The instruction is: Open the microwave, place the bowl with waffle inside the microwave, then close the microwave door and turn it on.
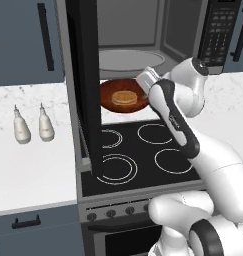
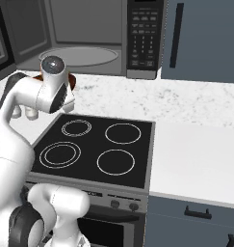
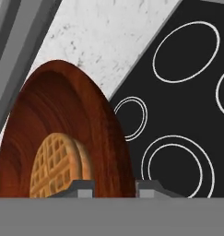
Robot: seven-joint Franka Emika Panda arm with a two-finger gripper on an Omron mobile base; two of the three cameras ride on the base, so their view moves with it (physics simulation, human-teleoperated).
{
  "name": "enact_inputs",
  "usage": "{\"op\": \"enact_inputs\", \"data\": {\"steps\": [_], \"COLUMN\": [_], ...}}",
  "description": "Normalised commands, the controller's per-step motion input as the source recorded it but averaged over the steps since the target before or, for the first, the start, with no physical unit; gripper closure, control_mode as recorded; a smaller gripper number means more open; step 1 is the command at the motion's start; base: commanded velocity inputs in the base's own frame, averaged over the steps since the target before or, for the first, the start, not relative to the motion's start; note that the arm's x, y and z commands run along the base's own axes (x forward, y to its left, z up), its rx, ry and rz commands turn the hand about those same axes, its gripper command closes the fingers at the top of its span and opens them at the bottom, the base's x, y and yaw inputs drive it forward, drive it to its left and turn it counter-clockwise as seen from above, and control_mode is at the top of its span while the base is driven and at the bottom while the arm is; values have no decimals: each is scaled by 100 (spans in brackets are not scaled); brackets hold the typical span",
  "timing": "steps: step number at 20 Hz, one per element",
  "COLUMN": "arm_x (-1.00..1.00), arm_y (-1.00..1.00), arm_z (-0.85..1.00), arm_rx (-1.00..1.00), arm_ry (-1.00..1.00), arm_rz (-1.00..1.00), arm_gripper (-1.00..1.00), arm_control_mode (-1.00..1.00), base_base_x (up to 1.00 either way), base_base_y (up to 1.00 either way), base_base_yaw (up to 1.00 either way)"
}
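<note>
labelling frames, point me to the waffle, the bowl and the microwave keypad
waffle (image 1: 124, 97) left base view, its top face
bowl (image 3: 109, 133) hand view, inner wall
microwave keypad (image 2: 143, 38) right base view, button area

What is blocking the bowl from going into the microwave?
Nothing visible. The microwave door is swung open, and the bowl with the waffle sits just below the microwave opening, at the gripper.

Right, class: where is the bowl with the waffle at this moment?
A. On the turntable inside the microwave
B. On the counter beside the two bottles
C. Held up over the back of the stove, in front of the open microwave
C: the bowl with the waffle hangs above the stove, just outside the open microwave.
</note>
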Motion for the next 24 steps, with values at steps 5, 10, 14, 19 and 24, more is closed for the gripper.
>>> {"op": "enact_inputs", "data": {"steps": [5,10,14,19,24], "arm_x": [0,-32,-98,-44,11], "arm_y": [-2,-25,-26,-32,-39], "arm_z": [2,47,55,79,78], "arm_rx": [0,0,0,1,4], "arm_ry": [0,-14,-21,-18,0], "arm_rz": [0,0,0,0,-6], "arm_gripper": [100,100,100,100,100], "arm_control_mode": [-100,-100,-100,-100,-100], "base_base_x": [0,0,0,0,0], "base_base_y": [0,0,0,0,0], "base_base_yaw": [0,0,0,0,0]}}
